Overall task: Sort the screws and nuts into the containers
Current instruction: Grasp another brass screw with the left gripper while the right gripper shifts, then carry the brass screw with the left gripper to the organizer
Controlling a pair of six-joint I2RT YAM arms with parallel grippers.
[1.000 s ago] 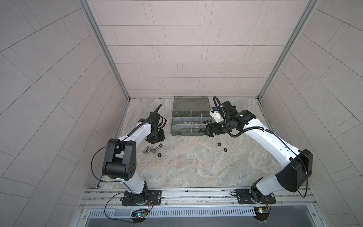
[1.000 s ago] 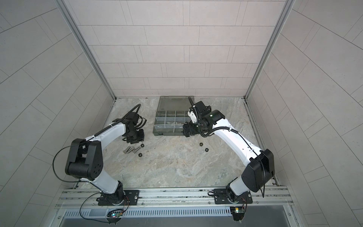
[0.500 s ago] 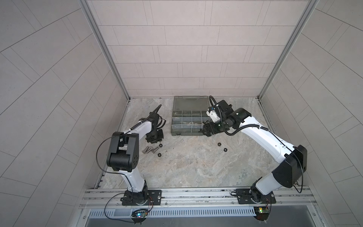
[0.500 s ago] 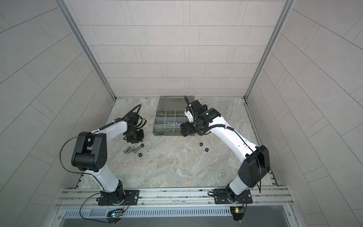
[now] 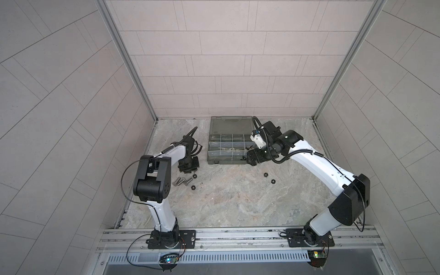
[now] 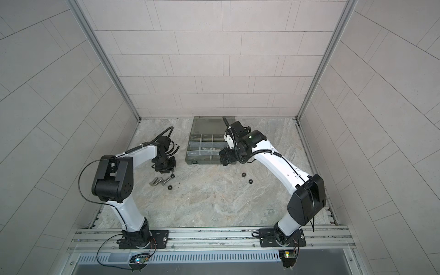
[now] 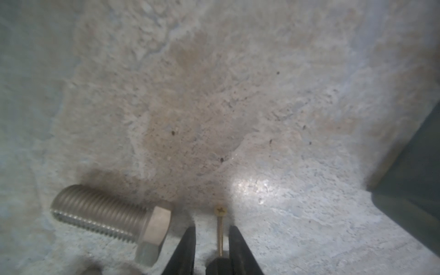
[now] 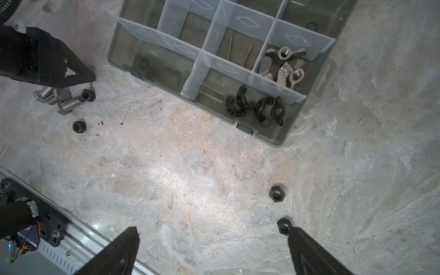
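My left gripper [image 7: 212, 227] is low over the table with its jaws narrowly open, and a thin brass screw [image 7: 220, 228] lies between the fingers, which do not pinch it. A silver bolt [image 7: 112, 219] lies beside it, one of the bolts [image 5: 181, 182] grouped with two black nuts [image 5: 194, 176] [image 5: 193, 187]. My right gripper [image 8: 213, 233] hangs wide open and empty by the front right corner of the organizer case [image 5: 214, 162]. Two more black nuts [image 8: 276, 194] [image 8: 284, 226] lie under it, one by a fingertip. The compartments hold black wing nuts [image 8: 254, 107], silver wing nuts [image 8: 283, 64] and thin screws [image 8: 240, 53].
The case's lid [image 5: 231, 125] lies open flat toward the back wall. The walls of the cell stand close on the left and right. A metal rail [image 5: 238, 234] with both arm bases runs along the front edge. Small dark crumbs [image 8: 100, 123] dot the table by the left nuts.
The left jaws have narrowed around the thin screw, and the left arm's elbow has shifted a little. The right gripper has edged slightly left along the case front and is still wide open.
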